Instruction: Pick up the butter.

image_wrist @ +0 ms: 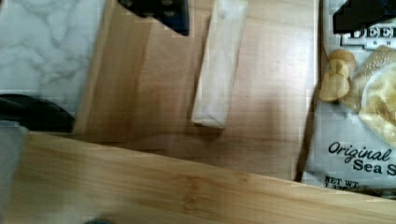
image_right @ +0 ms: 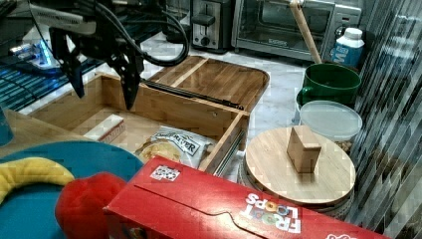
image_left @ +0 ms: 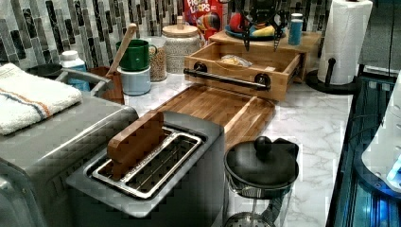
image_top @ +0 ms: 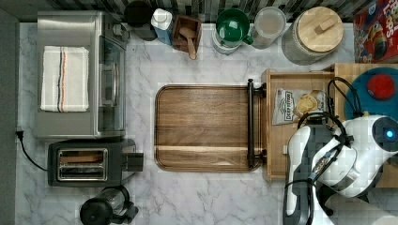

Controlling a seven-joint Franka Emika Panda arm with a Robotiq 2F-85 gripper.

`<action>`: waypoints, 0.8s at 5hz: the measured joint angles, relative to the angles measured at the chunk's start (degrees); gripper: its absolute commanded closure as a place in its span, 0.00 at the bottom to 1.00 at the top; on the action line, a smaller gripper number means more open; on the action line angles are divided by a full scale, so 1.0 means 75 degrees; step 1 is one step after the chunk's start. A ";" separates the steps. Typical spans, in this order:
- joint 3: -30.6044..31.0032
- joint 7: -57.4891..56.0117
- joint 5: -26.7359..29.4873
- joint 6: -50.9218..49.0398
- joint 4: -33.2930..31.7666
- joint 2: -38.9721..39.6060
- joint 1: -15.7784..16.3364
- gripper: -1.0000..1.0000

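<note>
Going from the right view's left to its right, the gripper (image_right: 102,89) hangs with its two dark fingers (image_right: 130,82) spread apart and holding nothing, tips pointing down over the open wooden drawer (image_right: 164,107). Below and slightly right of the fingers, the butter (image_right: 105,127) lies flat on the drawer floor, a pale cream stick apart from both fingertips. Just beside it to the right view's right rests the grey chip bag (image_right: 174,145), also flat in the same drawer. In the wrist view the butter (image_wrist: 219,63) lies lengthwise on the bare wood, with the chip bag (image_wrist: 357,93) nearby but not touching it and a finger (image_wrist: 159,14) dark at the picture's edge. Beyond the drawer's front wall in the right view sits the wooden tray (image_right: 211,79) on the marble tabletop (image_right: 278,92). In the top view the arm covers part of the drawer (image_top: 277,79), leaving the chip bag (image_top: 293,105) in sight near its far end.
</note>
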 measured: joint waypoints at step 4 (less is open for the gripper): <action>-0.0163 -0.0003 0.0862 0.1600 -0.0821 0.0477 -0.0203 0.00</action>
